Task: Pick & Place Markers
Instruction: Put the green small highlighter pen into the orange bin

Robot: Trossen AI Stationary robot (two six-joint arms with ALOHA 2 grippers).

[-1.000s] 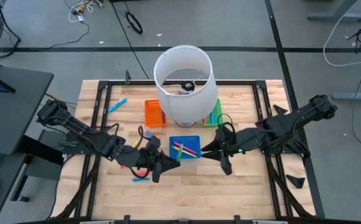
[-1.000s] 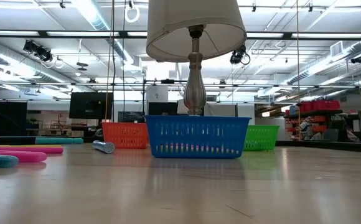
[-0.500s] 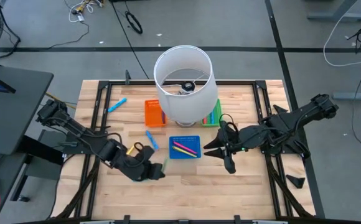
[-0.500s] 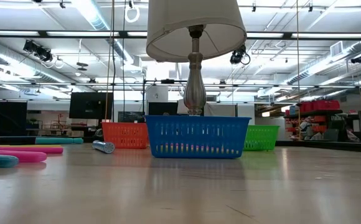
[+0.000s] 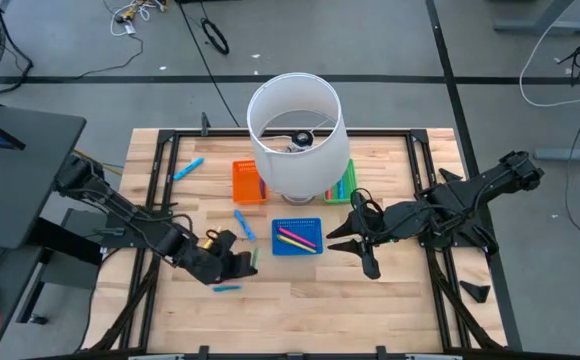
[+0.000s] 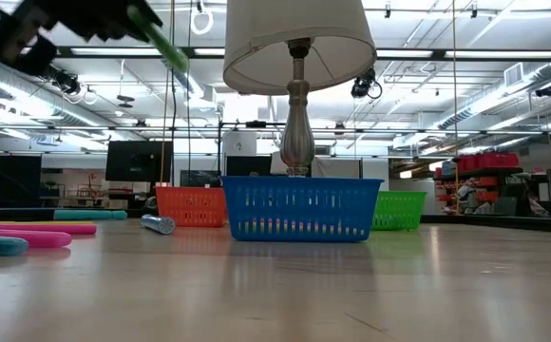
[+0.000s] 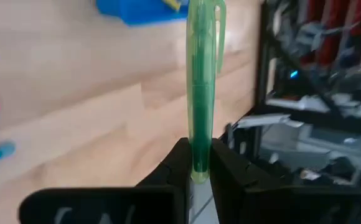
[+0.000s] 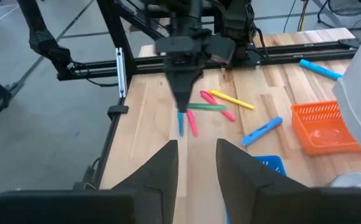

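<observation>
Left gripper (image 7: 199, 163) has its fingers (image 7: 171, 171) clamped on a green marker (image 7: 200, 87), which sticks out past the fingertips, lifted off the counter (image 5: 300, 280) near the blue tray (image 5: 297, 238). Right gripper (image 8: 196, 165) hovers beside that tray, fingers apart, holding nothing.

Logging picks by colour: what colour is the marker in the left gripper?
Green. The marker clamped in the left gripper shows best in the left wrist view.

Evenly, brightly lit from long ceiling strip lights (image 6: 152, 24) glaring in the low view. Soft shadows only on the pale wooden table (image 5: 300, 285). Motion-blurred in the left wrist view behind a sharp translucent green marker (image 7: 199, 87).
</observation>
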